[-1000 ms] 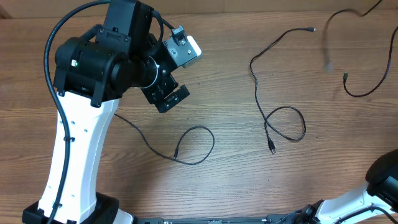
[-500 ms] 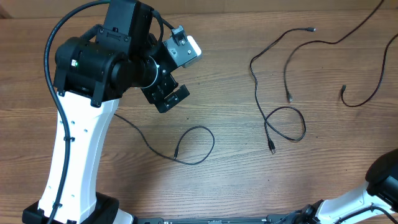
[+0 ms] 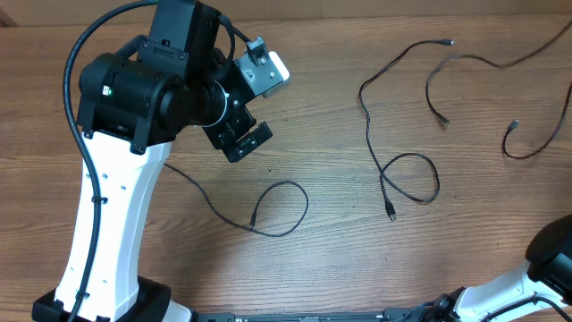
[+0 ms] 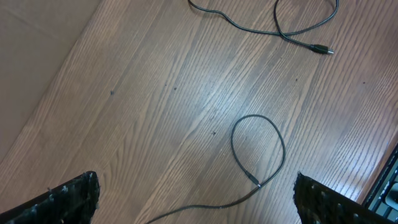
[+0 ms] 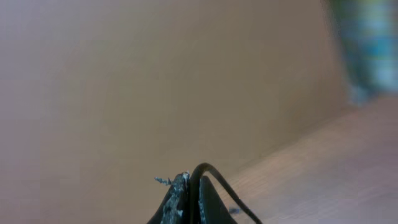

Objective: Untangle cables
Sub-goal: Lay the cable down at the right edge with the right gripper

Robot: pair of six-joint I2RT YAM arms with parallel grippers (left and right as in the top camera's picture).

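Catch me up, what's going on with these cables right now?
The right end effector is shut on one cable, holding it up at the far right. The left end effector hangs open, gripping nothing. A looped cable and a longer cable lie apart on the table.

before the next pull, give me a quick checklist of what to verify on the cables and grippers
1. Right gripper grip on the held cable: ok, fingers shut with the cord pinched between them.
2. Left gripper free: ok, open, nothing between its fingers.
3. Held cable clear of the middle cable: ok, no crossing seen from overhead.
4. Near cable lying alone: ok, one loose loop, touching no other cord.
5. Right gripper's height over the table: cannot tell, it is outside the overhead view.
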